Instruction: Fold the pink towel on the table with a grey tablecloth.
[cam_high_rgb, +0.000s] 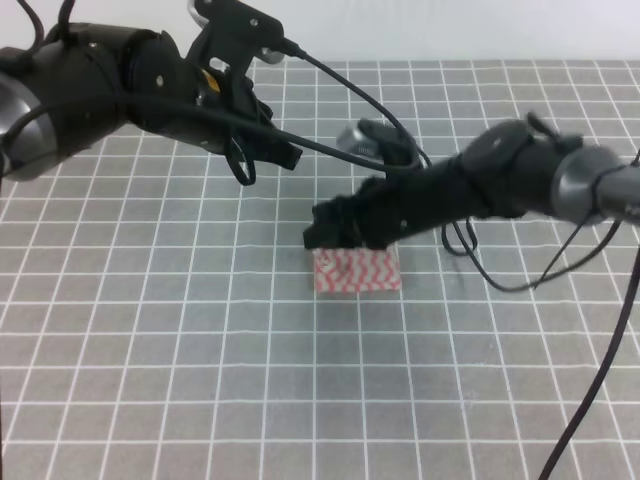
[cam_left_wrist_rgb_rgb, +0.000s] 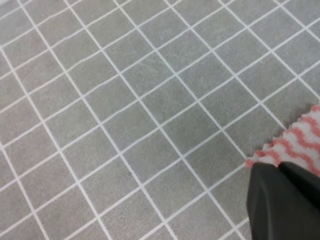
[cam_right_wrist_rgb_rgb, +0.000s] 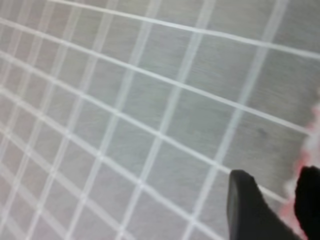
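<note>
Grey gridded tabletop (cam_high_rgb: 150, 380) fills all 3 views. Left arm is raised over the far-left part; left gripper (cam_high_rgb: 285, 152) points toward the middle, well apart from the cloth, jaw state cannot be told. Right arm reaches in from the right edge; right gripper (cam_high_rgb: 325, 228) sits low at the far edge of the pink towel (cam_high_rgb: 357, 271), fingers (cam_right_wrist_rgb_rgb: 247, 210) parted with a gap, the towel's edge between them. Towel lies flat as a small rectangle near the tabletop's middle.
</note>
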